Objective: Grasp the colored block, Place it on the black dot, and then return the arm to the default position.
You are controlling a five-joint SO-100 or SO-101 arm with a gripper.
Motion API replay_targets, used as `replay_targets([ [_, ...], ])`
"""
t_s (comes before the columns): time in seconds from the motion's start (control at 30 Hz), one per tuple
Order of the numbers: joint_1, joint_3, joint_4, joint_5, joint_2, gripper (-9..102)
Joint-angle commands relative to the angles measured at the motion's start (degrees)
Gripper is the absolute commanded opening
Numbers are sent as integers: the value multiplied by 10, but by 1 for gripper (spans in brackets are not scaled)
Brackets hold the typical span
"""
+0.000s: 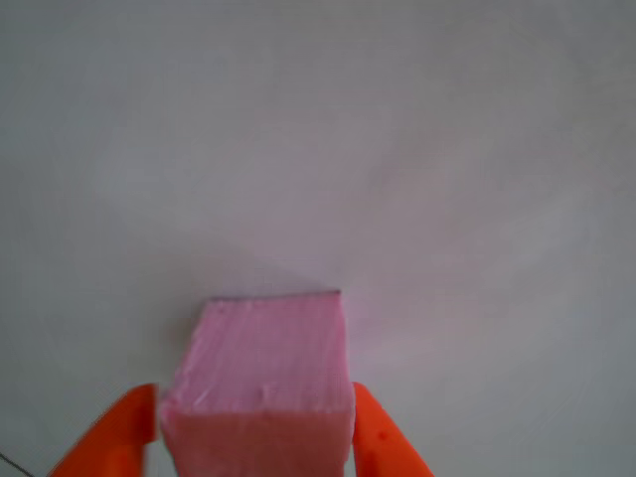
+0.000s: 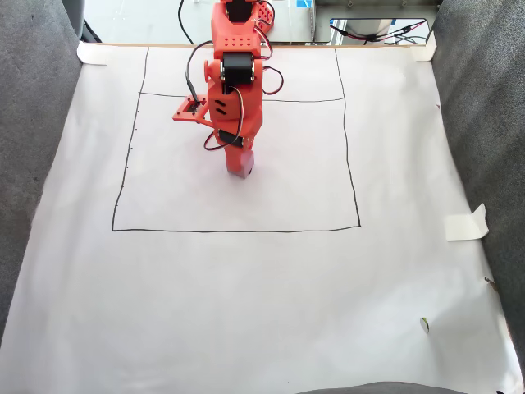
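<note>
Pale pink matte foam cube [image 1: 260, 373] sits between the two orange pointed plastic pincer [image 1: 256, 437] fingers, which grip its sides; ahead lies open white paper [image 1: 447, 149].

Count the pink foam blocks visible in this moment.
1. The pink block sits between the orange fingers of the end effector in the other view; the fixed view shows it partly covered at the arm's tip.

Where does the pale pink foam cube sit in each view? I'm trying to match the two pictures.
Other view: the pale pink foam cube sits bottom centre, between the two orange plastic fingers.
Fixed view: upper centre, under the orange arm's tip, inside the drawn rectangle; cube itself hard to make out.
Shared landmark: the white paper sheet.
</note>
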Motion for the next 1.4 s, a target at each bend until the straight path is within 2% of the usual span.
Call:
replay_targets([
  [0.0,5,-7,1,-5,22,32],
  [0.23,9,42,1,-4,86,37],
  [0.47,-10,367,-112,-13,368,38],
  [0.73,-43,644,-172,-19,683,38],
  [0.87,-36,789,-229,-43,823,28],
  [1.07,-25,1161,-450,-127,1130,0],
  [1.27,-39,1320,-405,-178,1369,0],
  [1.37,-26,1341,-384,-201,1410,0],
])
